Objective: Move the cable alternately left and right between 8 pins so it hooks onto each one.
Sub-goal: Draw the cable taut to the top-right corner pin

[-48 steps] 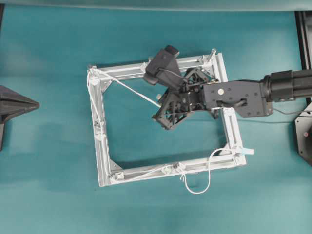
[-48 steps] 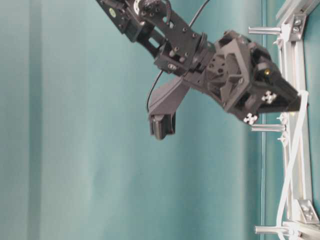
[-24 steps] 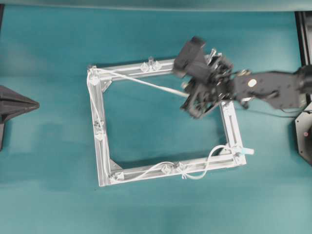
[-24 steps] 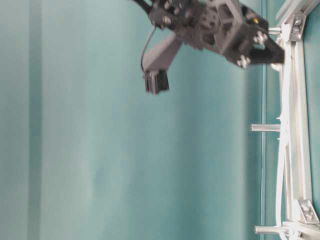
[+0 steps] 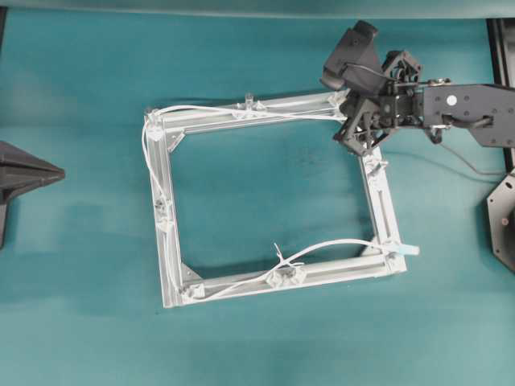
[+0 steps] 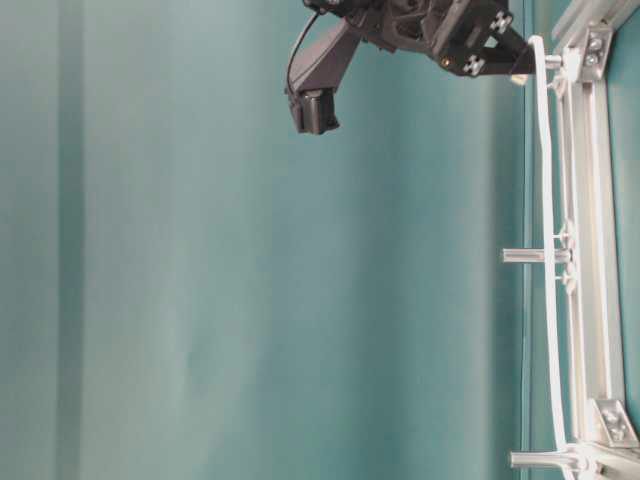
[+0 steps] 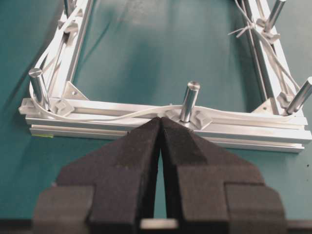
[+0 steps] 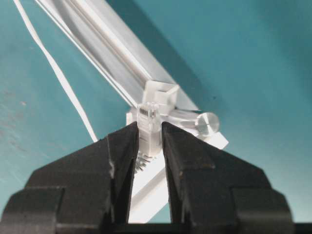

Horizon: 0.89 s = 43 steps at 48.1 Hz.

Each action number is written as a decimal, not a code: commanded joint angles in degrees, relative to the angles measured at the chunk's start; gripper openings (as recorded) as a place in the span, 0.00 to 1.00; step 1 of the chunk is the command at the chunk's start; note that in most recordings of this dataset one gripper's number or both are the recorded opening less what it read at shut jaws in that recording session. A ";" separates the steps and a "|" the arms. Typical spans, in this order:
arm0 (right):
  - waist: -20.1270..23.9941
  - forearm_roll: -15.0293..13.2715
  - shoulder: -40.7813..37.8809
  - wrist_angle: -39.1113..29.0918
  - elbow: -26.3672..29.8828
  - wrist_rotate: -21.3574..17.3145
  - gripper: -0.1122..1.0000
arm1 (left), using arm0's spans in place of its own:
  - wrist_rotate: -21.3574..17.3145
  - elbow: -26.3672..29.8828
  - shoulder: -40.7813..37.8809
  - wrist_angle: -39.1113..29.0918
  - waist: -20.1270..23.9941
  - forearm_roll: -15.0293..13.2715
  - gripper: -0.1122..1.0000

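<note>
Overhead, we see our right gripper (image 5: 356,129) at the far right corner of the square aluminium frame (image 5: 165,241), with the cable (image 5: 241,110) running from it along the far bar to the far left corner. From there the cable goes down the left bar, along the near bar past a pin bracket (image 5: 286,276), and ends at a light blue tip (image 5: 409,250) at the near right corner.

In the right wrist view, our two black fingers (image 8: 122,151) are closed on the clear plug (image 8: 149,127) at the cable's end, held just beside a clear bracket and a pin (image 8: 207,123) on the frame bar.

In the table-level view the cable (image 6: 547,250) stretches taut from the right gripper (image 6: 520,62) past a pin (image 6: 530,256) at mid-bar to another pin (image 6: 535,460).

In the left wrist view, our left gripper (image 7: 161,124) has its fingers pressed together on nothing, hovering short of the frame's nearest bar, where the cable (image 7: 122,114) passes a pin (image 7: 188,100) and wraps a corner pin (image 7: 38,87).
</note>
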<state>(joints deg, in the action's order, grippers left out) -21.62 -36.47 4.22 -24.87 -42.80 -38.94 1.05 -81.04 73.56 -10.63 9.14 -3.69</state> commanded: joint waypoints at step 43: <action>-4.57 -19.69 10.02 3.34 -1.67 0.88 0.27 | 0.35 0.88 -0.35 0.35 -0.09 0.09 0.10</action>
<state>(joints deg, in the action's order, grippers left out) -25.75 -54.49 13.89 -22.41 -44.82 -38.06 1.05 -81.04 73.56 -10.63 9.14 -3.78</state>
